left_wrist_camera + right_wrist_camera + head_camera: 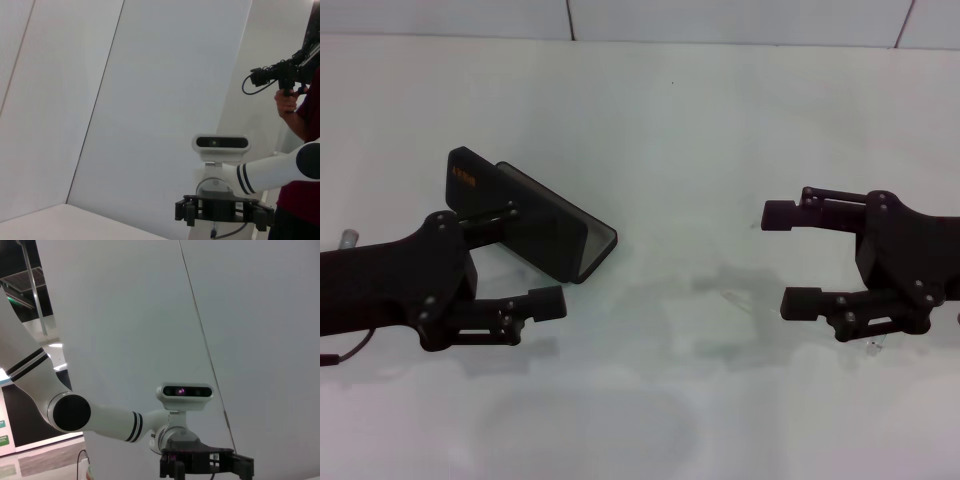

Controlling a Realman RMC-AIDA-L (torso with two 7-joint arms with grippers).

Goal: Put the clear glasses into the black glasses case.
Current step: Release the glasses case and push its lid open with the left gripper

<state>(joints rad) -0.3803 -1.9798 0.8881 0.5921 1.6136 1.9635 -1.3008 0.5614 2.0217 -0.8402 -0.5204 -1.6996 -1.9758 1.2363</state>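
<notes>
Head view: black glasses case point(535, 222) lies open, interior unclear.

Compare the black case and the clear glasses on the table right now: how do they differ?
The black glasses case is opaque, dark and obvious; the clear glasses are transparent and only faintly visible against the pale table. The case lies on the robot's left, by the left gripper, open with its lid raised; the glasses lie flat toward the centre-right, nearer the right gripper. Both rest on the table, and neither is held.
</notes>
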